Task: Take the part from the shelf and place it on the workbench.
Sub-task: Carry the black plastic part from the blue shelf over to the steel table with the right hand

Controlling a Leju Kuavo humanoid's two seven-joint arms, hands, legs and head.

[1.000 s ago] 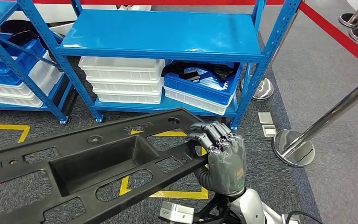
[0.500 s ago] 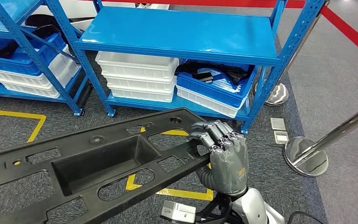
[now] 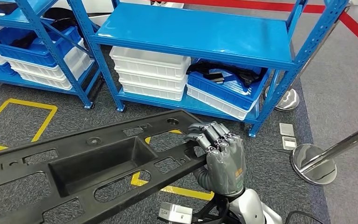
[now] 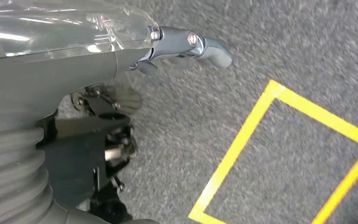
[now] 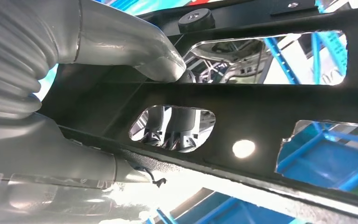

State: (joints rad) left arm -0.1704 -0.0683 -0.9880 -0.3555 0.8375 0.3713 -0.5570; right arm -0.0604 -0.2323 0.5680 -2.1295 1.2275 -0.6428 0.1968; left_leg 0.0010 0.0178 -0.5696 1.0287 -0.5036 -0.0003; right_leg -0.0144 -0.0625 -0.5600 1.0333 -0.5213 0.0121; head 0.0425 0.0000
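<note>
Item 1, part (image 3: 88, 163): long black plastic panel w/ rectangular recess near centre, several cut-outs and round bosses. Held off the floor, lying diagonally across lower head view, far end low at the robot's left, near end at right hand. Also seen from beneath in right wrist view (image 5: 242, 112), cut-outs showing blue racking through them.

Item 2, right hand (image 3: 219, 156): grey, on silver arm; fingers (image 3: 209, 135) curled over the part's near edge, palm below it. Grasping the part. In right wrist view the thumb (image 5: 135, 51) presses against the part's underside.

Item 3, left hand (image 4: 186, 44): in left wrist view, grey finger extended above carpet; rest covered by ribbed cover and clear sleeve. State: released; nothing seen in it.

Item 4, shelf (image 3: 200, 35): blue steel rack, bare top deck. Lower deck carries stack of white bins (image 3: 151, 72) at left and blue bin (image 3: 226, 88) at right, the latter on a white bin and holding dark parts.

Item 5, second rack (image 3: 32, 42): blue, to the left, w/ blue and white bins.

Item 6, floor (image 3: 270, 168): grey carpet, yellow tape outlines (image 3: 16, 114); same tape in left wrist view (image 4: 279, 140).

Item 7, stanchion base (image 3: 314, 163): polished round foot w/ chrome post leaning to the right edge; second base (image 3: 286, 99) behind rack leg. Red barrier belt above floor at far right.
</note>
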